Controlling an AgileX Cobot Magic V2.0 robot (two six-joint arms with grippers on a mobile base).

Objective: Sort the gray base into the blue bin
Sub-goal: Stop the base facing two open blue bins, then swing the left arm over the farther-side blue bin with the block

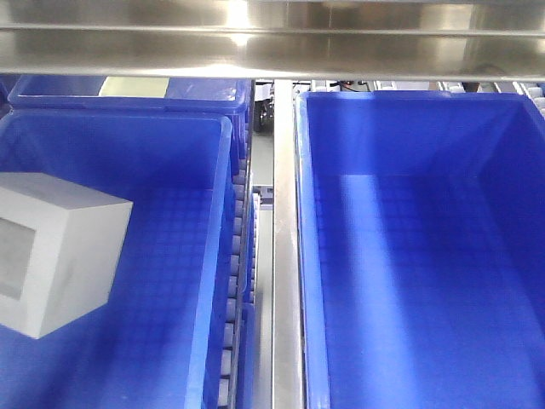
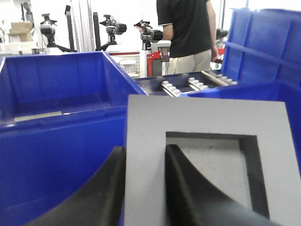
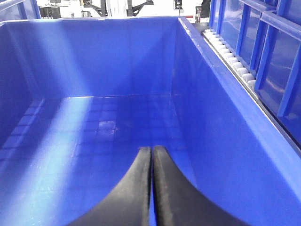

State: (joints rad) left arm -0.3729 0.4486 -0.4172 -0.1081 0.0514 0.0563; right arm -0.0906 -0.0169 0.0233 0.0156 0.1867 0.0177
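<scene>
Gray matte cube-like base [image 2: 207, 155] has its rim pinched in your left gripper [image 2: 143, 188] jaws above the bright blue plastic bin [image 1: 223, 256]; right gripper [image 3: 151, 188] jaws clenched, empty.

The gray base [image 1: 60, 251] is light gray and matte, with a darker gray shade inside its square recess. The blue bin [image 1: 204, 256] around it is bright blue, and its floor carries a faint pattern of small squares. The neighbour bin [image 1: 421, 256] is the same blue with the same square pattern. The left gripper [image 2: 143, 188] and the right gripper [image 3: 151, 188] are black. The person [image 2: 186, 33] behind wears a black shirt and beige trousers.
</scene>
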